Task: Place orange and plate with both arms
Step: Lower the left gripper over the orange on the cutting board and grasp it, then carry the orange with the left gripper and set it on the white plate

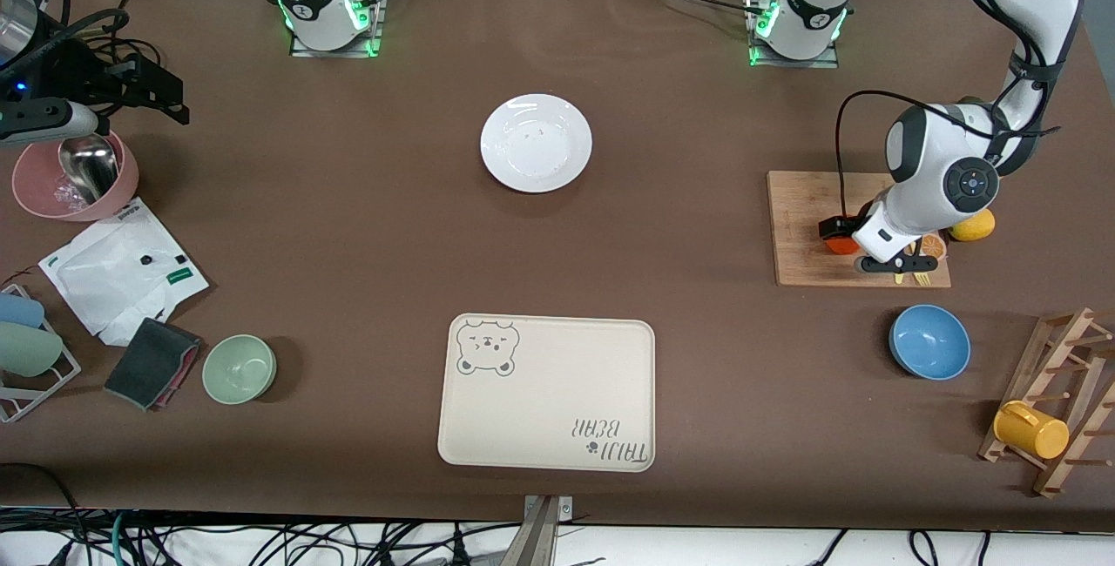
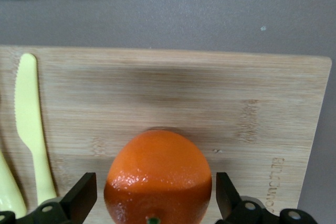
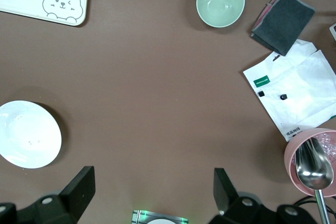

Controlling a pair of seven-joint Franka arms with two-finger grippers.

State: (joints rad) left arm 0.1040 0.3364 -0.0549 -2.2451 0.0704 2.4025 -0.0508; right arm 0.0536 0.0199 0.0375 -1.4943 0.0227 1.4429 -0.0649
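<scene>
The orange point(image 2: 157, 177) rests on a wooden cutting board point(image 2: 210, 93) toward the left arm's end of the table. My left gripper point(image 2: 155, 186) is lowered around it and open, one finger on each side with a small gap to the fruit. From the front, the orange point(image 1: 841, 245) shows under the left gripper point(image 1: 839, 233). The white plate point(image 1: 536, 142) lies bare on the table between the two bases. My right gripper point(image 3: 153, 187) hangs open and holds nothing, high over the table by its own base, with the plate point(image 3: 26, 134) off to one side. The front view shows it.
A yellow plastic knife point(image 2: 31, 124), a lemon point(image 1: 973, 225) and an orange slice point(image 1: 932, 245) share the board. Nearer the camera are a blue bowl point(image 1: 929, 341), the beige bear tray point(image 1: 547, 392), a green bowl point(image 1: 239, 368) and a rack with a yellow cup point(image 1: 1032, 429). A pink bowl point(image 1: 74, 176) holds a spoon.
</scene>
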